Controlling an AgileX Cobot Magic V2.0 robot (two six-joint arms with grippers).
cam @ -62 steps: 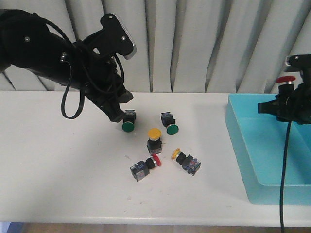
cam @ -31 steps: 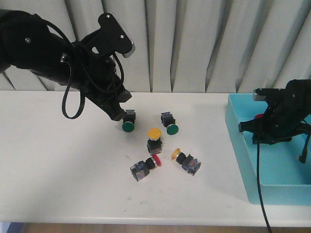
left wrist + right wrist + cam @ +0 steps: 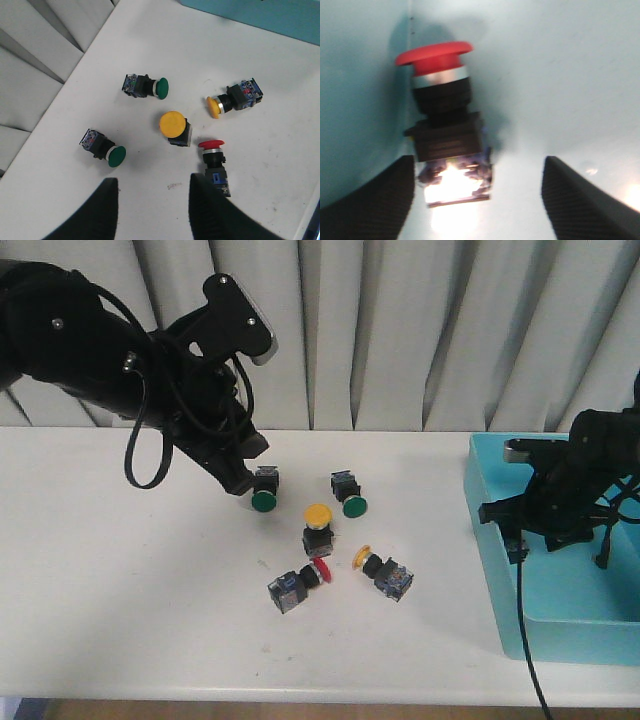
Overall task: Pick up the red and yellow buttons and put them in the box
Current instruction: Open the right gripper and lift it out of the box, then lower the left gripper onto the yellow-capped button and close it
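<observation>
right gripper [image 3: 477,200] lowered into blue box [image 3: 490,540], fingers spread, red button [image 3: 442,120] released, white table [image 3: 120,620]

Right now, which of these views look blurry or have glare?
Right wrist view: soft and blurred, with bright glare washing out the grey end of the red button lying in the box. Left wrist view: sharp, evenly lit. Front view: clear, only faint shadows on the table.

A laboratory-style robot test bench is shown. A plain white table [image 3: 130,600] is set directly in front of a pleated grey-white curtain [image 3: 400,330], by which the background is closed off. Black cabled robot arms [image 3: 110,350] are seen above the table.
</observation>
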